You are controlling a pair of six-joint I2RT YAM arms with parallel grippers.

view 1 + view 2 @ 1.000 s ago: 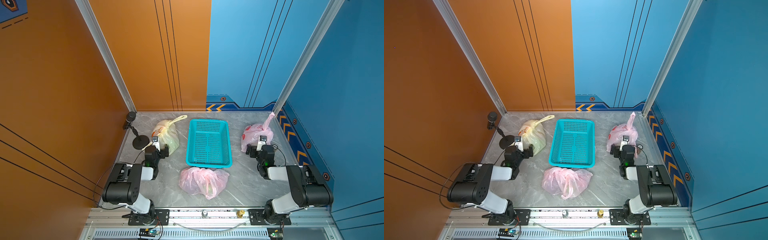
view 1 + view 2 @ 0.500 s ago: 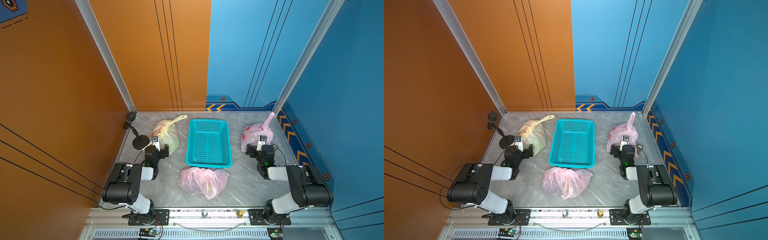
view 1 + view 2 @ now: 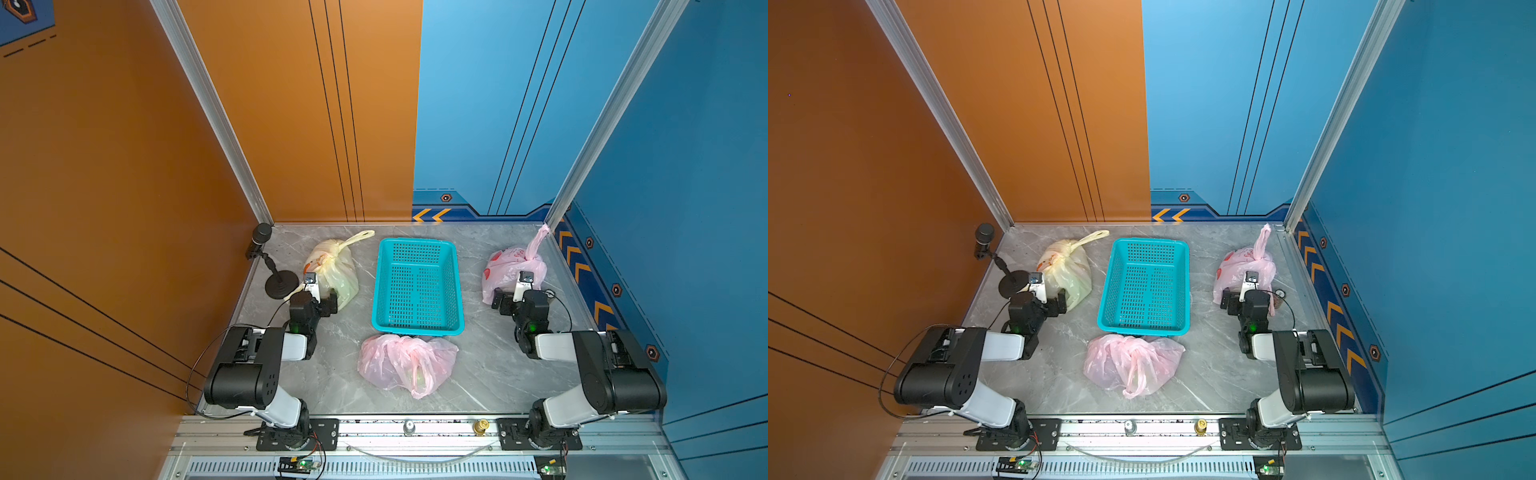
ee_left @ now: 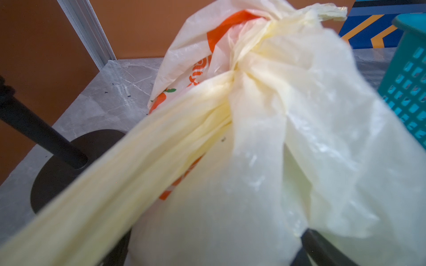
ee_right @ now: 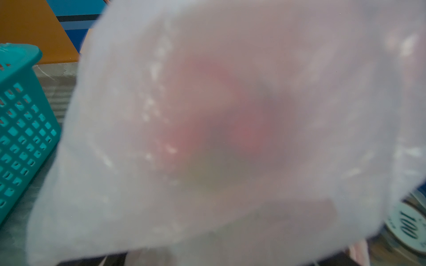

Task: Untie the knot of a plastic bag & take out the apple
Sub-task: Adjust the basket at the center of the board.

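Three tied plastic bags lie on the grey table. My left gripper (image 3: 316, 296) stands open against the near end of the yellow bag (image 3: 334, 272), which bulges between its fingers (image 4: 322, 248); the bag's knot (image 4: 237, 69) is tied, with one handle stretched toward the camera. My right gripper (image 3: 519, 293) stands open against the printed pink bag (image 3: 509, 268), whose knot (image 3: 530, 257) is tied. That bag fills the right wrist view, where a reddish blur (image 5: 219, 119) shows through it. A plain pink bag (image 3: 405, 363) lies at the front centre. No apple shows plainly.
A teal basket (image 3: 417, 322) sits between the arms, its near rim touching the front pink bag. A black microphone stand (image 3: 280, 284) is beside the left gripper at the left wall. A small round token marked 100 (image 5: 408, 225) lies by the right gripper. Walls enclose three sides.
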